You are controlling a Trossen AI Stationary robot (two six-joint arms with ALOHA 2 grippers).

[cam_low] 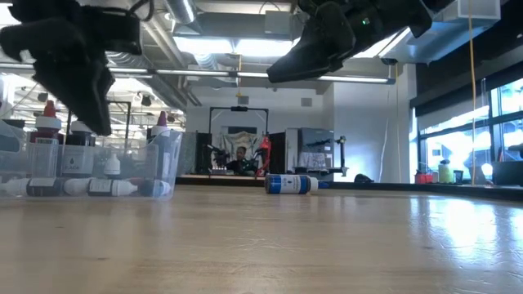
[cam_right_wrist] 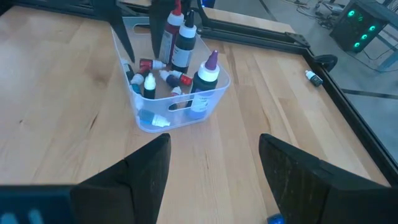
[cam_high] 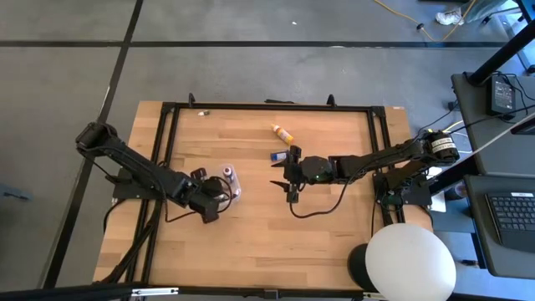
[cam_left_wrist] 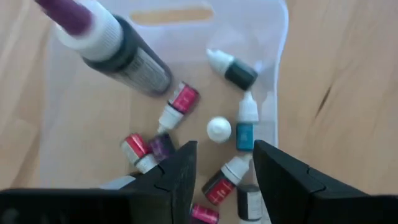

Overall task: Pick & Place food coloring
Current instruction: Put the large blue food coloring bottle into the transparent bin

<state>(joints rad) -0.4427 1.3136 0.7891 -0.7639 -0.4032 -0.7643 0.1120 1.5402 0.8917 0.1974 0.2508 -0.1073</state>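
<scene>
The table (cam_high: 267,226) top is light wood with visible grain and a smooth, slightly glossy finish that reflects window light in the low view. Its frame (cam_high: 267,107) is black metal, matt. The tray (cam_right_wrist: 214,84) is clear, thin, glossy plastic. The food coloring bottles (cam_left_wrist: 177,106) are smooth plastic with printed labels and white caps. Both gripper fingers (cam_left_wrist: 283,180) are dark, matt plastic.

Clear tray (cam_right_wrist: 214,87); red, blue, dark food coloring (cam_left_wrist: 180,102), white caps.
</scene>
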